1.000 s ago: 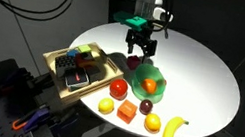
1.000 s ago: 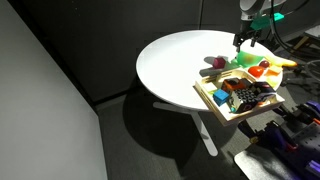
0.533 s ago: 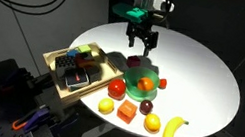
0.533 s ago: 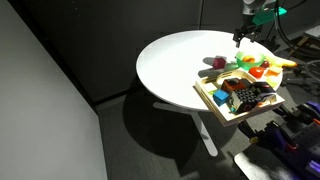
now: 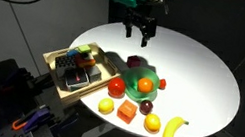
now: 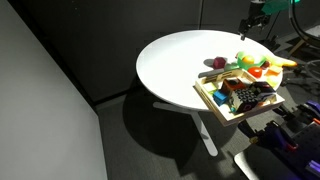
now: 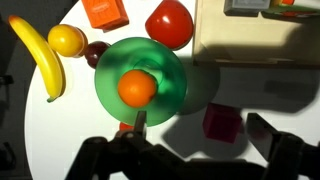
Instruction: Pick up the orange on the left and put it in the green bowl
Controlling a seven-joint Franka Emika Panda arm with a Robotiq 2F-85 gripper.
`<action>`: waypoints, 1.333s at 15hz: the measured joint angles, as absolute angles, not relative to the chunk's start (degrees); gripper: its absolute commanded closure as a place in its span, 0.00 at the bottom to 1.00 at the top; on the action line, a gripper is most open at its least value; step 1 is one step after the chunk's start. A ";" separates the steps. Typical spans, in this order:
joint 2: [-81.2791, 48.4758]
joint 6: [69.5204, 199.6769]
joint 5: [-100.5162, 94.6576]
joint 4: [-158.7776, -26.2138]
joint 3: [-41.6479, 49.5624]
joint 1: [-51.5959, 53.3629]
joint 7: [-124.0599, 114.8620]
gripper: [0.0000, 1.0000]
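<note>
Setting: a dark room, with one round white table (image 5: pixel 197 59) shown in both exterior views.

Items recorded on the table:
- Green bowl (image 5: pixel 137 75), one. It is placed near the middle of the fruit group. In the wrist view its glossy rim (image 7: pixel 106 72) is seen from straight above.
- Orange (image 5: pixel 146 84), one. It is lodged inside the green bowl and rests on the bowl's floor slightly off centre.
- Small red piece (image 5: pixel 162 83), one. It is set on the table just beside the bowl's rim.
- Red round fruit (image 5: pixel 117 86), one. It is larger than the orange and lies between the bowl and the tray.
- Lemons, two. One (image 5: pixel 107 106) is at the table edge and the other (image 5: pixel 152 123) is next to the banana.
- Banana (image 5: pixel 170 136), one. It is laid at the near rim of the table.
- Dark plum (image 5: pixel 146 106), one.
- Orange-red cube (image 5: pixel 127 111), one.
- Maroon cube (image 5: pixel 135 64), one. It lies on the far side of the bowl.
- Wooden tray (image 5: pixel 56 59), one. It is filled with coloured blocks and boxes.

Gripper (image 5: pixel 138 39), one. It is suspended above the table, well clear of the bowl. The jaws are spread wide and nothing is held between them. In the wrist view the dark fingers (image 7: pixel 290 155) are seen far apart at the bottom edge.
</note>
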State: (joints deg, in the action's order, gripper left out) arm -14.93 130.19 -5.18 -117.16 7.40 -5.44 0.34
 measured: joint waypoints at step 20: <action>5.77 119.34 -6.21 -129.23 6.28 -5.37 7.94 0.00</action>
State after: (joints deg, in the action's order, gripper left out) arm 5.77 119.34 -6.21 -129.23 6.28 -5.37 7.94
